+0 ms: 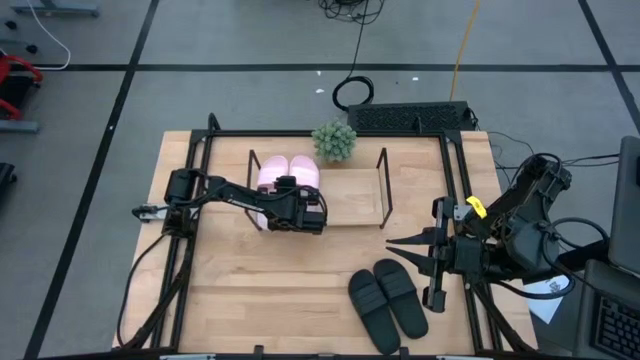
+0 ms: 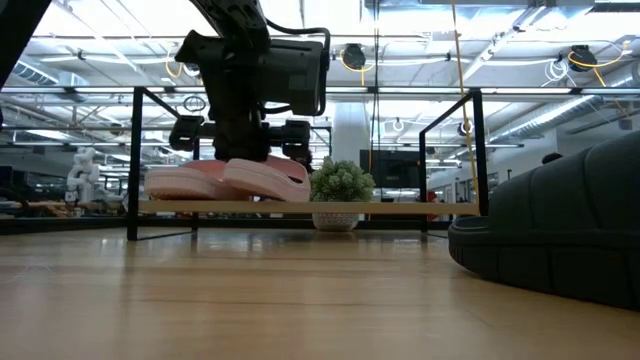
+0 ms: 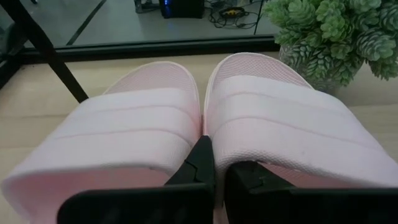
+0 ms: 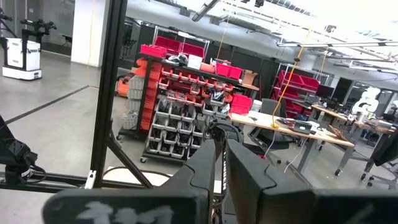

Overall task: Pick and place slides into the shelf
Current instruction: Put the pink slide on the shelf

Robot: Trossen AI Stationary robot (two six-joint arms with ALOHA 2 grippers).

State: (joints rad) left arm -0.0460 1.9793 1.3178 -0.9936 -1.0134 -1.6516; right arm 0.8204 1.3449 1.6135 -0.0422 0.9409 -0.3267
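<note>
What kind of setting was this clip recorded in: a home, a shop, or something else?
Most likely a robotics lab or workshop. The right wrist view shows racks of red parts bins and workbenches; the low view shows an industrial ceiling, and the wooden table stands on a tape-marked floor.

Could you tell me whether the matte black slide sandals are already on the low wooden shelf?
No, the matte black slide sandals lie on the tabletop, apart from the low wooden shelf.
</note>
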